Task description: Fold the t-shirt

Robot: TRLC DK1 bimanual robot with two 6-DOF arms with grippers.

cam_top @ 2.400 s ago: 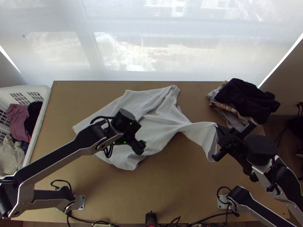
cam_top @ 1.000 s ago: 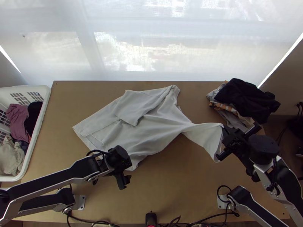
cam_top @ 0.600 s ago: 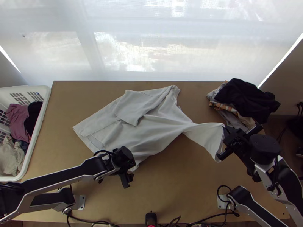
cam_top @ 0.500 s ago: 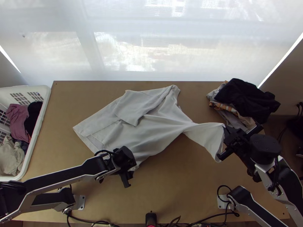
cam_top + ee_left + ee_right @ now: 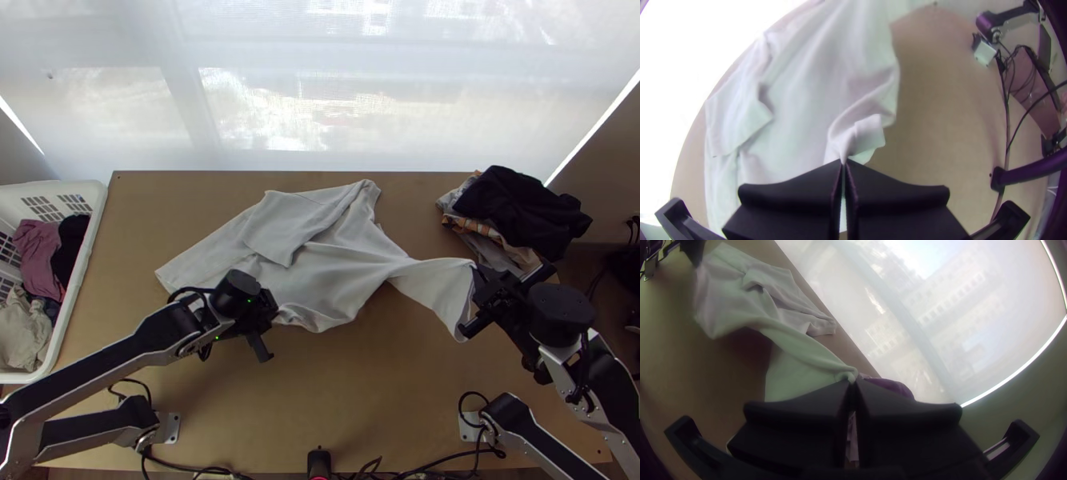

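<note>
White, the t-shirt (image 5: 340, 272) lies rumpled on the counter (image 5: 384, 400), near its far edge; the left end effector (image 5: 266, 326) pinches its near side, the right end effector (image 5: 478, 296) (towards the right edge) a stretched-out end.

**One t-shirt (image 5: 328, 276) and one table (image 5: 384, 400) are counted**

Two of a kind are made up by the left arm (image 5: 96, 370) and the right arm (image 5: 612, 372). Grippers are likewise numbered two: the left gripper (image 5: 264, 328) and the right gripper (image 5: 478, 296). One basket (image 5: 86, 252) is seen, in which at least three cloths can be told apart: mauve cloth (image 5: 38, 256), black cloth (image 5: 69, 250), beige cloth (image 5: 24, 328). One pile of clothes (image 5: 520, 204) is counted; its exact number of garments cannot be told.
</note>
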